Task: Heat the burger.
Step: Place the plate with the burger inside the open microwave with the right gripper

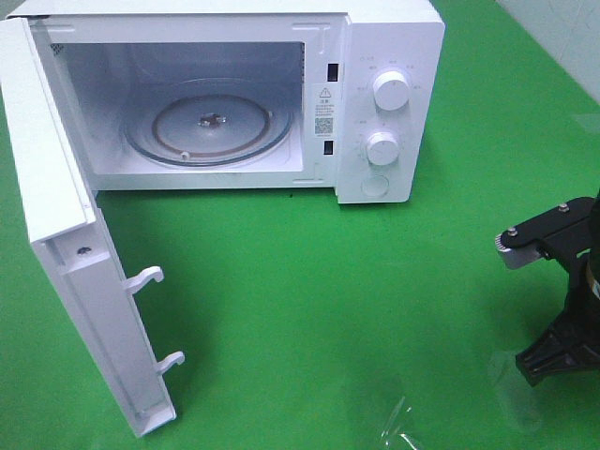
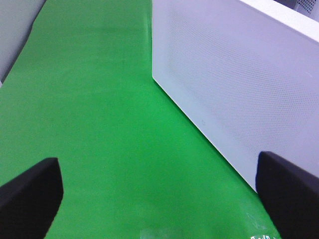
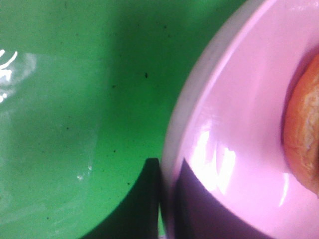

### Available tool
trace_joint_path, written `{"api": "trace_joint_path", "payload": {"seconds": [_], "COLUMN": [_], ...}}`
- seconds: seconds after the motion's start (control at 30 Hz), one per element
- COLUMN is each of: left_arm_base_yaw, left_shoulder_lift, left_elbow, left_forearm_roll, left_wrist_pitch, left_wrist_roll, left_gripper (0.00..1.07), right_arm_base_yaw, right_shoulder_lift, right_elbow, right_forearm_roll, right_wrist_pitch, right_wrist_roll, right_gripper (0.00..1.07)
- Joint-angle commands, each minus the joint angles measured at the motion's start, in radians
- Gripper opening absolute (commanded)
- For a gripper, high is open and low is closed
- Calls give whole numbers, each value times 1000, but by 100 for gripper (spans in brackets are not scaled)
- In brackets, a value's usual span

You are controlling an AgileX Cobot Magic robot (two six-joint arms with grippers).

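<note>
The burger shows only as an edge of its orange-brown bun, lying on a pink plate in the right wrist view. My right gripper is shut on the plate's rim, one dark finger outside it over the green cloth and the other on the plate's inner face. In the high view only the right arm shows at the right edge; burger and plate are out of that view. My left gripper stands wide open with nothing between its fingers, low over the cloth beside a white dotted microwave panel.
The white microwave stands at the back with its door swung open toward the front left. Its glass turntable is bare. A crumpled clear film lies on the green cloth near the front edge.
</note>
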Motion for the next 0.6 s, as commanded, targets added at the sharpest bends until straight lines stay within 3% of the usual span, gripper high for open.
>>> {"api": "trace_joint_path", "payload": {"seconds": [0.03, 0.6], "left_arm_base_yaw": [1, 1], "left_shoulder_lift": [-17, -17], "left_elbow": [2, 2], "left_forearm_roll": [-12, -12], "left_wrist_pitch": [-2, -2], "left_wrist_roll": [0, 0], "left_gripper": [98, 98], "right_arm_base_yaw": [29, 185], "right_shoulder_lift": [-17, -17], "right_elbow": [-1, -1], "right_forearm_roll": [-46, -41], "right_wrist_pitch": [69, 170], "right_wrist_roll": [5, 5], "right_gripper": [0, 0]}}
